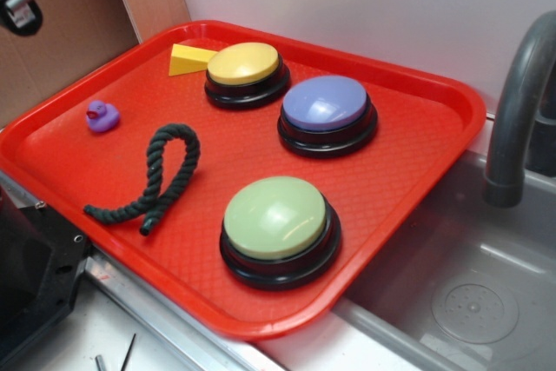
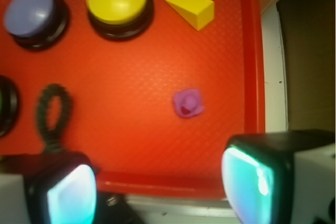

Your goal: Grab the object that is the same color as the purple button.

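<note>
- The gripper (image 2: 157, 187) is seen in the wrist view with its two fingers spread wide apart, nothing being held between them; the pads (image 2: 71, 195) appear pale teal at the bottom corners of that view.
- In the exterior view only a small part of the arm (image 1: 19, 2) is caught at the top left corner, well above the tray.
- The gripper is held high over the left edge of the red tray (image 2: 157, 40), apart from everything on it.
- The purple duck (image 2: 188, 103) is found nearest the gripper, ahead of the open gap and slightly toward the right-hand finger in the wrist view; its reddish beak can be made out.
- In the exterior view the purple duck (image 1: 102, 115) is seen sitting alone near the left rim of the red tray (image 1: 417, 180), touching nothing.
- A dark twisted rope (image 1: 156, 175) is laid in a loop near the duck, apart from it.
- A yellow wedge (image 1: 189, 59) is placed at the far corner, just beside the yellow button (image 1: 245, 67).
- The purple button (image 1: 327, 106) is set next to the yellow one, well apart from the duck.
- The green button (image 1: 276, 221) is placed toward the near rim.
- A grey sink (image 1: 469, 293) and faucet (image 1: 521, 102) are seen beside the tray.
</note>
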You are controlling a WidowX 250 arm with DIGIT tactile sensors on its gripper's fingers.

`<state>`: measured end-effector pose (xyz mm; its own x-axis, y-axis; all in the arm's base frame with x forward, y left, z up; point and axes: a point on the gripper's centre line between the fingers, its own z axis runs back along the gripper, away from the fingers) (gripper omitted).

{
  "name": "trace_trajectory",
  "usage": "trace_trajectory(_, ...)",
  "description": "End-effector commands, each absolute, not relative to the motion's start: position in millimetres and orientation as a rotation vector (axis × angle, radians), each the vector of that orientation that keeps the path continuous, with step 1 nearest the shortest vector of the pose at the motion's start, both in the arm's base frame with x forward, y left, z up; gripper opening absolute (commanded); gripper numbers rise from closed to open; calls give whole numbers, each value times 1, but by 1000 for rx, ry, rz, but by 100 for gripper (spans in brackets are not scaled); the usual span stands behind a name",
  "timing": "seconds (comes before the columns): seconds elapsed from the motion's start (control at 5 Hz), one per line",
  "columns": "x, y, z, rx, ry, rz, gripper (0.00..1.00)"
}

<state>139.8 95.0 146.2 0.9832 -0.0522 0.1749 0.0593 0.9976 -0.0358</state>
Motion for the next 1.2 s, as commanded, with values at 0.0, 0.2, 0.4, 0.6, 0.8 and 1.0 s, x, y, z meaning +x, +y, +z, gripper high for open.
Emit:
trace_trajectory(0.0,152,124,84,19,-119,1,100)
trace_trajectory(0.2,166,125,52,36,-44,12,100)
trace_trajectory(0.4,181,113,40,-22,-121,-9,100)
trace_trajectory(0.6,191,100,29,22,-57,-40,100)
trace_trajectory(0.8,187,100,25,39,-22,-37,100)
trace_trajectory(1.0,184,105,15,42,19,-23,100)
